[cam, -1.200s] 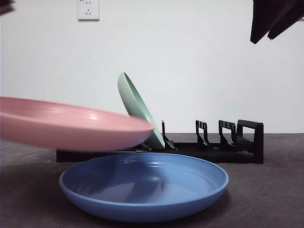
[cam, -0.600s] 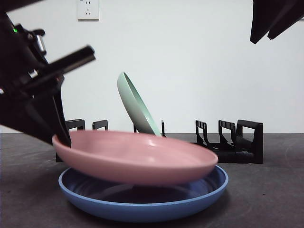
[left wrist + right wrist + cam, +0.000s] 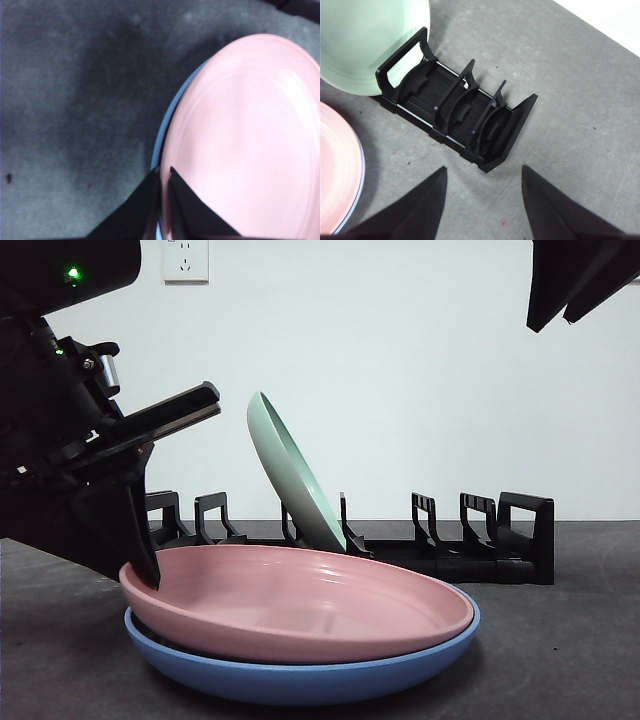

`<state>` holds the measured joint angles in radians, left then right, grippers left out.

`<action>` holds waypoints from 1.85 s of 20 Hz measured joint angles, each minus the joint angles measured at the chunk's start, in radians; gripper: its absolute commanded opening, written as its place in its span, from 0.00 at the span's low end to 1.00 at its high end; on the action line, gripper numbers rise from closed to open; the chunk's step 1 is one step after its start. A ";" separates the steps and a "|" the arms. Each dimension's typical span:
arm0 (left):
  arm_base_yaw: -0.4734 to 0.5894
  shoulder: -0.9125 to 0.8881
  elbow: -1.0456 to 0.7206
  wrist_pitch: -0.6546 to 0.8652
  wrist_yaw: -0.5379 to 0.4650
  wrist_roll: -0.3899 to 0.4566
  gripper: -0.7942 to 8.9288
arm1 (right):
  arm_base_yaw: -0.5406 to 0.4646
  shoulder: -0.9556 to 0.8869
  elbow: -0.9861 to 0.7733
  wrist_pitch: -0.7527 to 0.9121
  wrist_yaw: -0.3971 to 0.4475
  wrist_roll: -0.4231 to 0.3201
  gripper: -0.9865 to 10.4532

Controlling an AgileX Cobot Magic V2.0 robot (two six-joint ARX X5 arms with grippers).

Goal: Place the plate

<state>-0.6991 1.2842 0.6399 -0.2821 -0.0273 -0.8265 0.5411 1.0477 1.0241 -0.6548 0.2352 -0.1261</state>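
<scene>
Left wrist view: left pincer seemingly clamps pink plate rim, nested in blue plate.

light: even, bright indoor, white wall near blown out
shadows: soft dark patch on table beside pink plate; faint one under rack
glare: mild sheen on pink plate rim, front view
focus: left wrist view soft, grainy; left gripper blurred
front view: arm silhouettes nearly black, no detail
right wrist view: sharp
</scene>
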 measured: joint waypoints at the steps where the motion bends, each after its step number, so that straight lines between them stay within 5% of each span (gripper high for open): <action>1: 0.000 0.003 0.000 0.004 0.000 0.000 0.10 | 0.000 0.000 0.000 0.000 0.000 0.000 0.29; 6: 0.000 0.021 0.000 0.010 0.000 0.008 0.11 | 0.000 0.000 0.000 0.000 0.000 0.003 0.29; 9: -0.004 0.022 0.000 0.018 -0.001 0.008 0.22 | 0.000 0.000 0.000 -0.001 0.000 0.004 0.29; 18: -0.006 -0.023 0.000 -0.055 0.004 0.022 0.34 | 0.000 0.000 0.000 -0.011 0.000 0.004 0.29; 29: 0.182 -0.602 0.140 -0.386 -0.071 0.441 0.34 | 0.000 0.000 0.000 -0.007 -0.071 0.014 0.29; 33: 0.248 -0.798 0.188 -0.432 -0.201 0.597 0.34 | 0.000 0.004 0.000 0.029 -0.188 0.074 0.29; 37: 0.265 -0.885 0.191 -0.491 -0.232 0.637 0.34 | 0.000 0.153 0.141 -0.031 -0.394 0.207 0.29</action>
<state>-0.4339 0.3992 0.8307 -0.7731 -0.2592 -0.1890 0.5411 1.2007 1.1652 -0.6861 -0.1593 0.0807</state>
